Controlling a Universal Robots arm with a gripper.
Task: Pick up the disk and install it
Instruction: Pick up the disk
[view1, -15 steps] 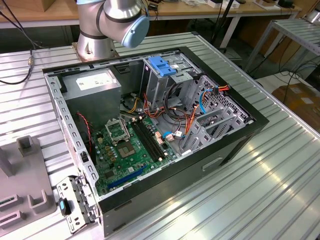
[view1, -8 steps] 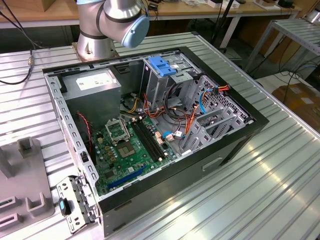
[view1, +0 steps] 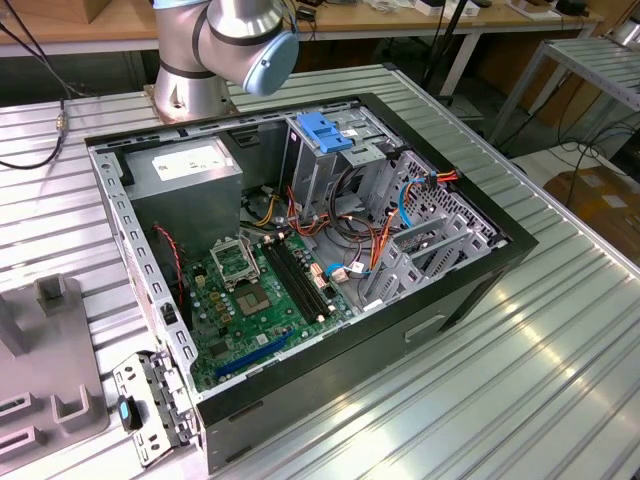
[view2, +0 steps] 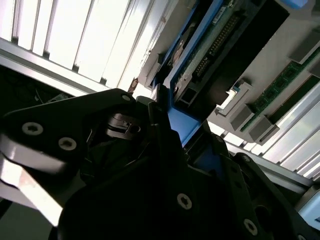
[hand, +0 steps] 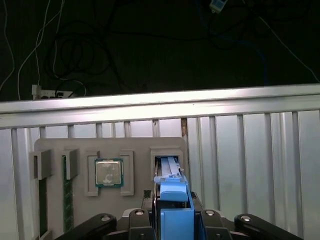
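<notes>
In the first wrist view the disk (hand: 169, 181) stands on edge in a slot of a grey fixture tray (hand: 135, 145), its blue plastic end facing the camera. My gripper (hand: 172, 215) sits over that blue end, with a black finger close against each side. The second wrist view shows the same grip from the side: the gripper (view2: 185, 130) is shut on the blue tab, and the disk's circuit board (view2: 212, 42) runs away from it. In the exterior view the arm (view1: 230, 40) leaves the picture at the top.
The open computer case (view1: 480, 290) lies on the slatted metal table, with a blue-topped metal drive cage (view1: 325, 135) and a grey power supply box (view1: 185, 170) inside. The fixture tray (view1: 50, 370) also holds a processor chip (hand: 109, 172) and memory sticks (hand: 67, 190).
</notes>
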